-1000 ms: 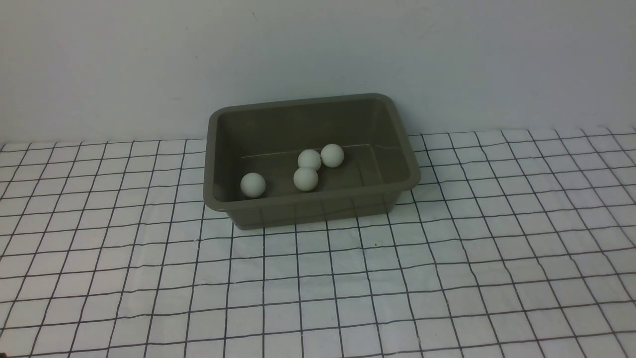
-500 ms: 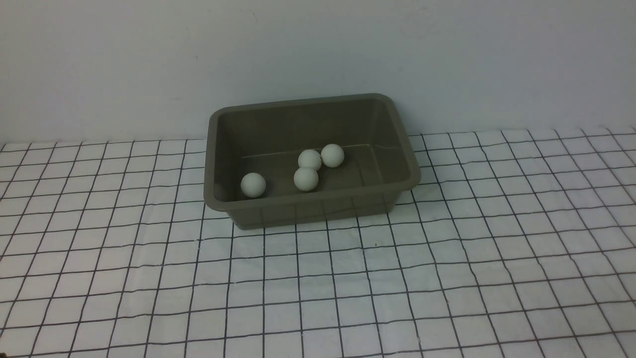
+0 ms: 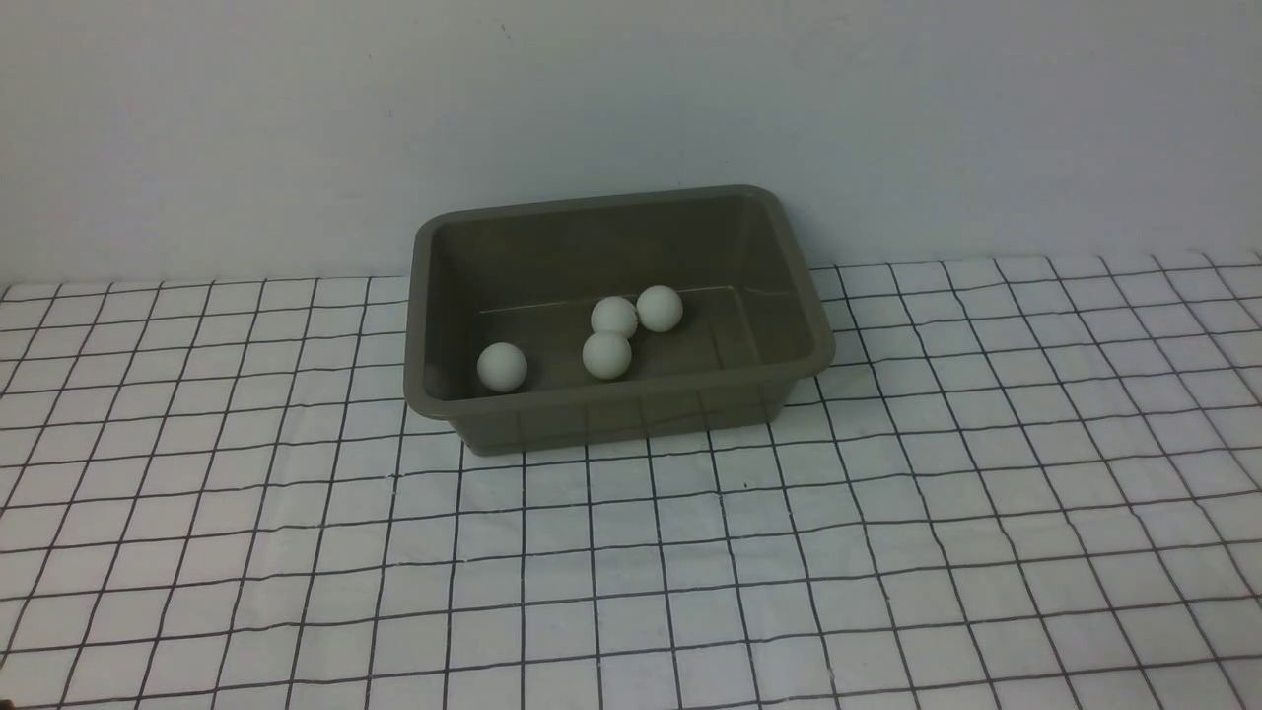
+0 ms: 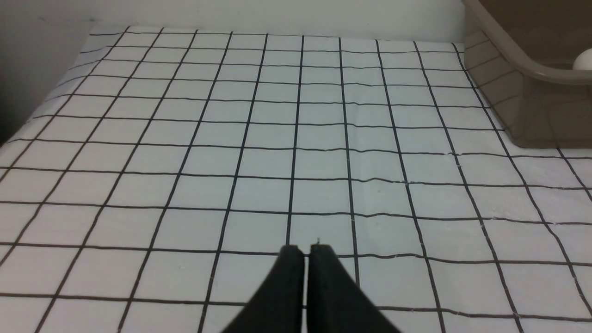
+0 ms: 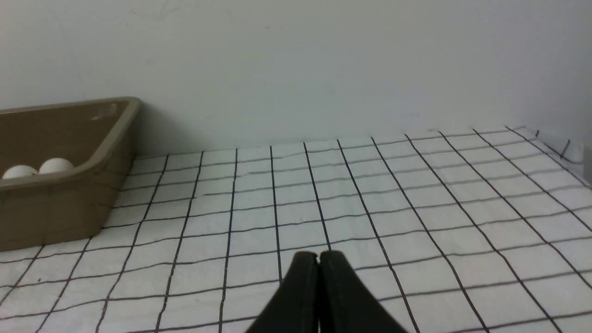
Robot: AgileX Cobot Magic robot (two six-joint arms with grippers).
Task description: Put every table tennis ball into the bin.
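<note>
Olive-grey bin (image 3: 789, 256) holds four white table tennis balls (image 3: 606, 355); my left pincer (image 4: 305, 252) and right pincer (image 5: 318, 259) stay pressed together, empty.

Olive-grey bin (image 3: 424, 296); white balls (image 3: 502, 367); white cloth (image 3: 887, 552), black grid; black pincers (image 4: 304, 252).

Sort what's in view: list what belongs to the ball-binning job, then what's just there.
Job:
- four small matte white table tennis balls, all inside the bin
- shallow olive-grey plastic bin

Just there:
- white black-gridded tablecloth
- plain pale wall
</note>
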